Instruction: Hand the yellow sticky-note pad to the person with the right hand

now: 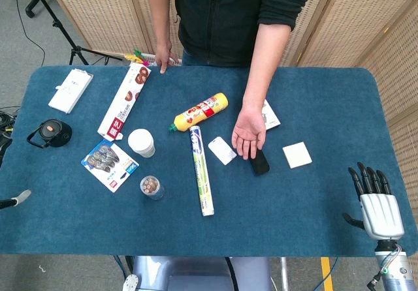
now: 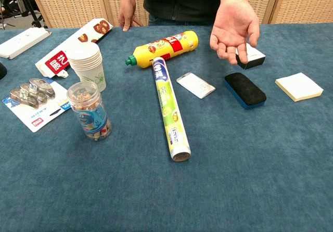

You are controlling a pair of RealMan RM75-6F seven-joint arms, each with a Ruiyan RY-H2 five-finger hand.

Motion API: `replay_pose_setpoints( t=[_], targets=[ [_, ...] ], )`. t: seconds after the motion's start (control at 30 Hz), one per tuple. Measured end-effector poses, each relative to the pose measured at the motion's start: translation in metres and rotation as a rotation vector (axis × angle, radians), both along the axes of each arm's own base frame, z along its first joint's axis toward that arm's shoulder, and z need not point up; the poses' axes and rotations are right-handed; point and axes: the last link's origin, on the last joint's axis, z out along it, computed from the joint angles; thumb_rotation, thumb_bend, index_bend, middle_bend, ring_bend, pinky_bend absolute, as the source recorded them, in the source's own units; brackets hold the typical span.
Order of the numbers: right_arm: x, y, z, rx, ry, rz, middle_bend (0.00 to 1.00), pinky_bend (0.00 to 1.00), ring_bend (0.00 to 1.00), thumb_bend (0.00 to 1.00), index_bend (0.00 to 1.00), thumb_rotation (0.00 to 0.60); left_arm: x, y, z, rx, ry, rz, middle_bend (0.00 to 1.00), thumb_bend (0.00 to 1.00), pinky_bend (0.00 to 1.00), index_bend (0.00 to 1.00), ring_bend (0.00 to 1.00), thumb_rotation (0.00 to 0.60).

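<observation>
- The right robot hand sits at the near right corner of the bench, fingers apart and pointing up, holding nothing.
- The left robot hand barely shows at the left edge of the head view; I cannot tell how its fingers lie.
- The yellow sticky-note pad lies flat on the blue cloth, well ahead of the right robot hand and just right of the black eraser.
- It looks like a pale, thin square block with clean edges, and nothing is touching it.
- The person's open palm waits face up just behind the eraser, near the pad.
- The reach has not begun, by my reckoning.
- To do it well, I would bring the right robot hand forward and over the pad from the right side, staying clear of the eraser.
- A pad that low gives little to grab, so a pinch across two opposite edges seems best.
- Pressing down risks sliding it on the cloth.
- Then lift it level and carry it the short way left to the waiting palm.
</observation>
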Motion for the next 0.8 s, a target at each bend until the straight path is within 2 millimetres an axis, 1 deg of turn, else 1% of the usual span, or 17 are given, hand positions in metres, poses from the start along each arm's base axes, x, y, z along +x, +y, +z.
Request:
replay_pose_setpoints(
  t=[0.23, 0.37, 0.47, 0.57, 0.67, 0.7, 0.8],
  targets=[
    [-0.004, -0.004, -0.003, 0.023, 0.0, 0.0, 0.0, 0.04, 0.0, 0.0, 0.02, 0.6, -0.001, -0.001, 0.001, 0.009, -0.003, 0.007, 0.0, 0.0, 0.0, 0.0, 0.0, 0.6],
    [-0.006, -0.014, -0.009, 0.057, -0.022, 0.011, 0.0, 0.04, 0.0, 0.0, 0.03, 0.6, -0.001, -0.001, 0.0, 0.007, -0.002, 0.009, 0.0, 0.0, 0.0, 0.0, 0.0, 0.6],
    [-0.012, -0.032, -0.018, 0.117, -0.047, 0.02, 0.0, 0.04, 0.0, 0.0, 0.07, 0.6, -0.001, 0.0, -0.001, 0.006, 0.003, 0.013, 0.0, 0.0, 0.0, 0.0, 0.0, 0.6],
    [-0.021, -0.057, -0.026, 0.175, -0.064, 0.022, 0.0, 0.04, 0.0, 0.0, 0.11, 0.6, -0.001, 0.002, -0.003, 0.006, 0.009, 0.019, 0.0, 0.0, 0.0, 0.0, 0.0, 0.6],
    [-0.029, -0.085, -0.032, 0.214, -0.079, 0.022, 0.0, 0.04, 0.0, 0.0, 0.14, 0.6, -0.002, 0.004, -0.004, 0.009, 0.016, 0.029, 0.0, 0.0, 0.0, 0.0, 0.0, 0.6],
    [-0.029, -0.098, -0.034, 0.228, -0.084, 0.024, 0.0, 0.04, 0.0, 0.0, 0.14, 0.6, -0.003, 0.005, -0.004, 0.009, 0.017, 0.033, 0.0, 0.0, 0.0, 0.0, 0.0, 0.6],
    [-0.027, -0.129, -0.041, 0.265, -0.093, 0.026, 0.0, 0.04, 0.0, 0.0, 0.15, 0.6, -0.004, 0.008, -0.006, 0.004, 0.023, 0.053, 0.0, 0.0, 0.0, 0.0, 0.0, 0.6]
  ],
)
